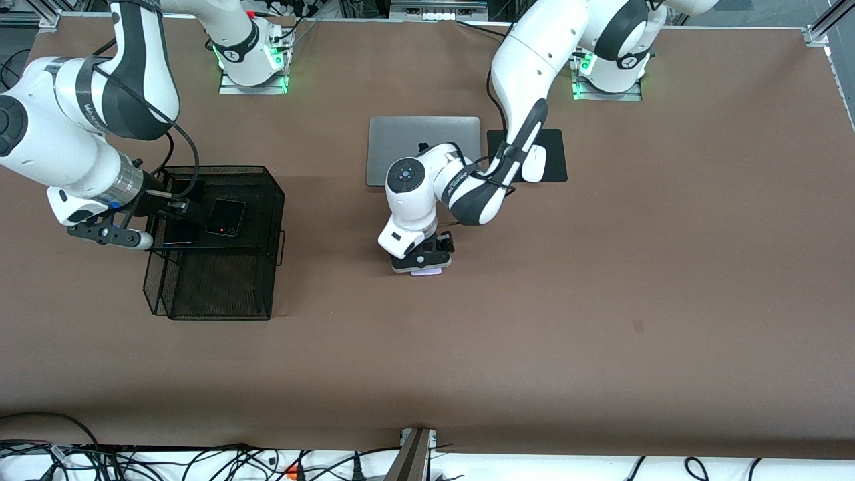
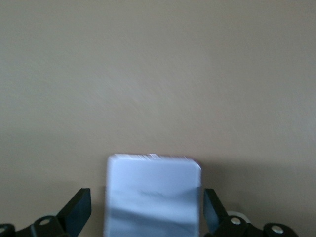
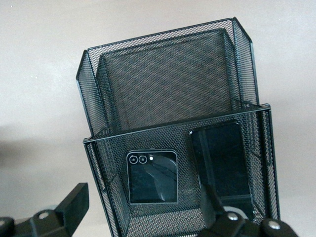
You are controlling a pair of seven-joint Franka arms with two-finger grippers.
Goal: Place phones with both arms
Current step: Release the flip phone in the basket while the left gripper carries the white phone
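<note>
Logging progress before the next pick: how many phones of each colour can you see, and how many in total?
Black phones: 2, the long black phone and the small black phone, both in the mesh basket.
Lavender phones: 1, the lavender phone on the table between the left pincer's open fingers.
Total: 3

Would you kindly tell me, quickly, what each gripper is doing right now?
Left gripper: open, fingers either side of the lavender phone on the table.
Right gripper: open, holding nothing, over the black mesh tray.
</note>
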